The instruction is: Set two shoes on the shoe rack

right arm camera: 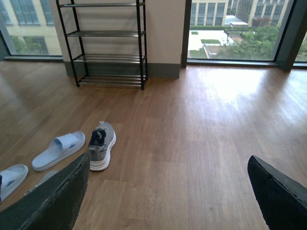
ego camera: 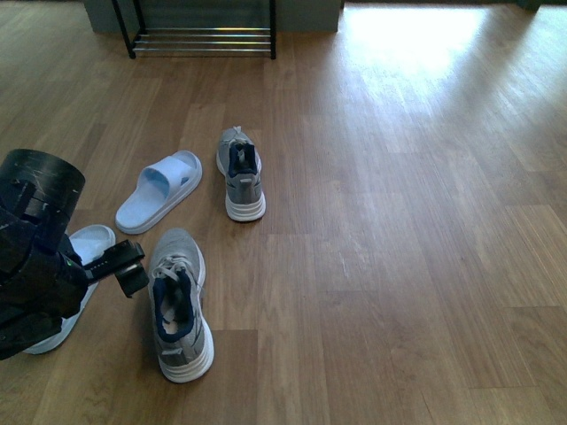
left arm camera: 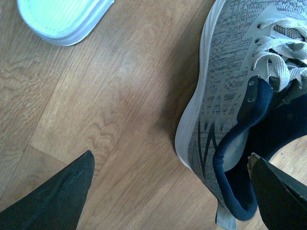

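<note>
Left gripper: lower left of front view; jaws stood apart, empty, beside the near sneaker's heel.
Near sneaker: lay lower left on the floor; likely light, knit upper soft, so take the firmer heel collar.
Right gripper: jaws wide, empty.
Far sneaker: centre left.
Shoe rack: top left, well apart.

Wood floor: sneakers, slides, rack.

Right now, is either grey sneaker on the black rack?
No, both grey knit sneakers sit on the wood floor, off the black rack.
</note>
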Robot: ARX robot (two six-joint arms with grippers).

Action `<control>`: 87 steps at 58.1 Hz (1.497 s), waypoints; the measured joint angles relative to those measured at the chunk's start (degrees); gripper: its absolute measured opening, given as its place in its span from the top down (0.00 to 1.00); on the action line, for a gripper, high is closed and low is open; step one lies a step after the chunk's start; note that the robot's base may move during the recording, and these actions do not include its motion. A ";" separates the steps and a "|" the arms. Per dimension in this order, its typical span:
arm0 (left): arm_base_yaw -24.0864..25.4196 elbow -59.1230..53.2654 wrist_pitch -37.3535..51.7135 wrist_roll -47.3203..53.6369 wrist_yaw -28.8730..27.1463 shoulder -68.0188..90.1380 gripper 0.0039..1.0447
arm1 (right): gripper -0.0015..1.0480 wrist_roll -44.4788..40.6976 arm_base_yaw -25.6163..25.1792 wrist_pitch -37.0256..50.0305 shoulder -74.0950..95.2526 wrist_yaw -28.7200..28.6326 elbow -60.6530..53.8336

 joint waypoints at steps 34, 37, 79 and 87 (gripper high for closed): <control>-2.84 14.34 -1.64 9.75 1.53 12.87 0.09 | 0.09 0.02 0.00 0.00 0.00 0.00 0.00; -2.78 15.12 -1.40 10.27 1.44 13.64 0.09 | 0.09 0.00 0.00 0.00 0.00 0.00 0.00; -1.42 16.92 6.73 16.76 -2.86 19.50 0.94 | 0.09 0.02 0.00 0.00 0.00 0.00 0.00; -1.33 16.52 6.99 17.25 -3.82 19.65 0.99 | 0.09 0.02 0.00 0.00 0.00 0.00 0.00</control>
